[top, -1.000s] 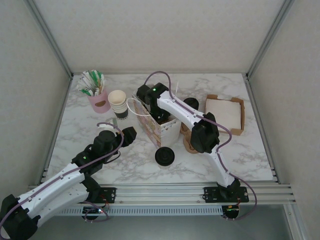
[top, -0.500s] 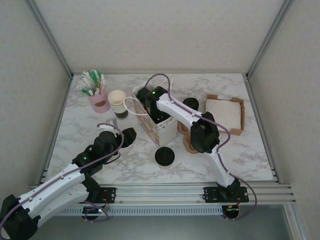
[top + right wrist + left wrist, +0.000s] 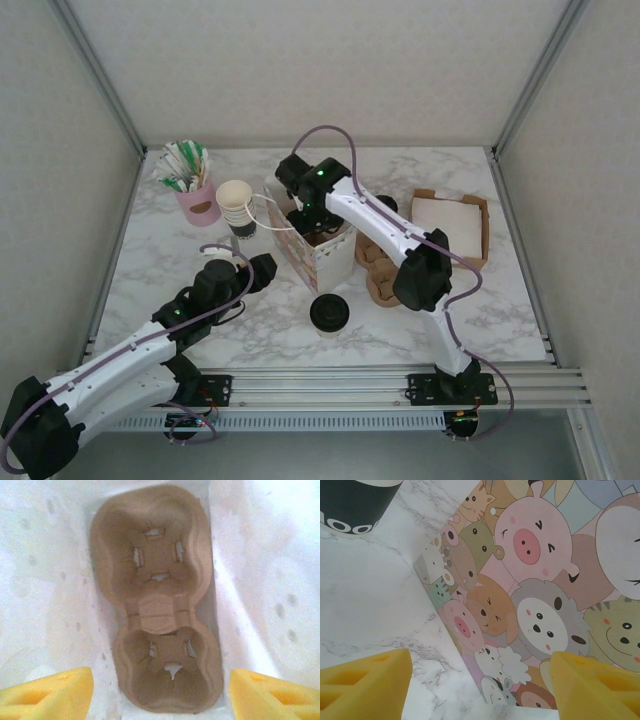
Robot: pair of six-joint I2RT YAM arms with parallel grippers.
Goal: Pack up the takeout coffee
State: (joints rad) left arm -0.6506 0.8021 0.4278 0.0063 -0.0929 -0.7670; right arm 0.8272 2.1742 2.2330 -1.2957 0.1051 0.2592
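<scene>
The takeout coffee [image 3: 329, 313], a black disc from above, stands on the marble in front of the animal-print bag [image 3: 312, 256]. My right gripper [image 3: 308, 217] hangs open over the bag's mouth. In the right wrist view its yellow fingertips [image 3: 47, 692] frame a brown two-cup cardboard carrier [image 3: 157, 600] lying on the bag's white floor, and nothing is between them [image 3: 160, 690]. My left gripper [image 3: 258, 272] is open just left of the bag. It faces the bag's printed side [image 3: 530, 590], apart from it, with nothing between the fingers [image 3: 480, 690].
A stack of cream-rimmed paper cups [image 3: 237, 206] and a pink cup of packets [image 3: 196, 196] stand at the back left. More cardboard carriers [image 3: 380, 272] lie right of the bag. An open napkin box [image 3: 451, 227] is farther right. The cup stack's dark base [image 3: 355, 502] is near my left gripper.
My right gripper has opened and risen out of the bag, leaving the cardboard carrier inside. The bag shifted slightly. The left arm has barely moved.
</scene>
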